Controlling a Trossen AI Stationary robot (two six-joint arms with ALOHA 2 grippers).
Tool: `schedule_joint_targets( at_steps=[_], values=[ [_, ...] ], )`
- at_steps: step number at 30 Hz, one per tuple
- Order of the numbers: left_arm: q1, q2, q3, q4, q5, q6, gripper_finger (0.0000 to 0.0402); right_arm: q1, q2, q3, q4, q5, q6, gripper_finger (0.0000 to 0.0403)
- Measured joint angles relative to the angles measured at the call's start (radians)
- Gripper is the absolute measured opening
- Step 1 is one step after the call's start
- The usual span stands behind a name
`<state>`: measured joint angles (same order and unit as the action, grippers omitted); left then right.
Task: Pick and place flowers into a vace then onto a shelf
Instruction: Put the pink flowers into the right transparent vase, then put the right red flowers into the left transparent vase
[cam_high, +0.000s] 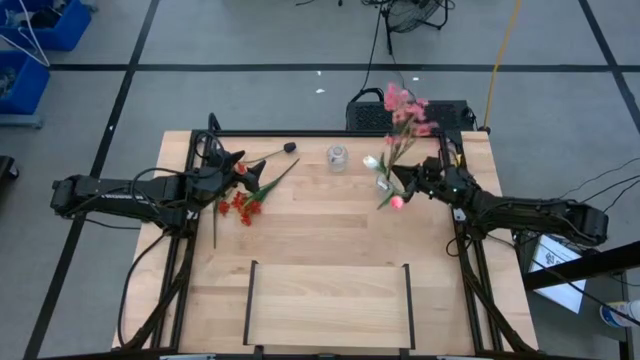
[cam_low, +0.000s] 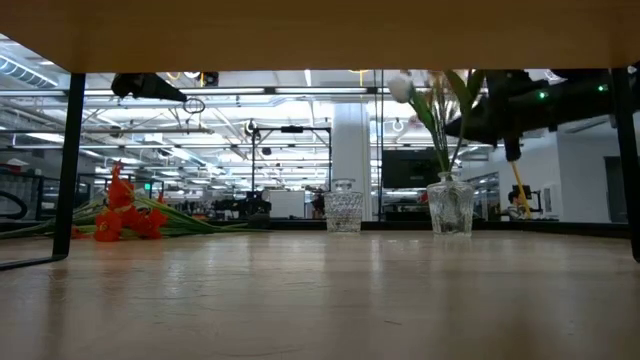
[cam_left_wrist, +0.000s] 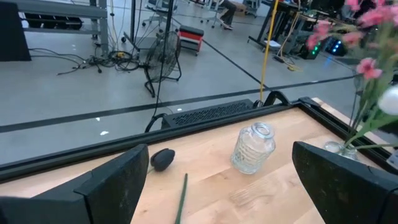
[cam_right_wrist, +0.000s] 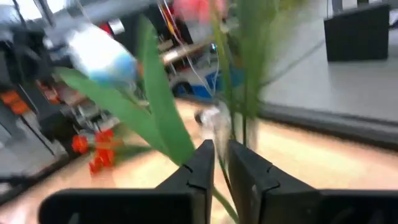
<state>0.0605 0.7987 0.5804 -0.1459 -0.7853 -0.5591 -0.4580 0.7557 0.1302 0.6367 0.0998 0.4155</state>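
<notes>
Two arms are extended over the table: right gripper (cam_right_wrist: 219, 163) nearly closed around flower stems (cam_right_wrist: 233, 118); left gripper (cam_left_wrist: 217, 180) spread wide.

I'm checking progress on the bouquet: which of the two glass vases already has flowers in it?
The vase by the right hand, holding pink and white stems. The other vase, mid-table at the far edge, is empty.

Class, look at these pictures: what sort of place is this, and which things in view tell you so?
Probably a robotics lab or workshop hall. A wooden table stands on a grey floor marked with dark tape lines; cables and a floor fan lie beyond it, and the low view shows long rows of ceiling lights over metal frames.
</notes>
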Motion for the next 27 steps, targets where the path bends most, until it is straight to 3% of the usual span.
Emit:
schedule_joint_targets(
  at_steps=[12, 22, 27],
  values=[
    [0.002, 0.000, 0.000, -0.007, 0.000, 0.000, 0.0399, 0.000, -0.023, 0.001, 0.082, 0.003, 0.004, 0.0103],
    [0.002, 0.000, 0.000, -0.016, 0.001, -0.008, 0.0399, -0.001, -0.109, 0.002, 0.168, 0.060, -0.053, 0.0101],
    [0.002, 0.000, 0.000, -0.015, 0.003, -0.118, 0.0399, -0.001, -0.149, 0.016, 0.211, 0.060, -0.033, 0.0100]
  ],
)
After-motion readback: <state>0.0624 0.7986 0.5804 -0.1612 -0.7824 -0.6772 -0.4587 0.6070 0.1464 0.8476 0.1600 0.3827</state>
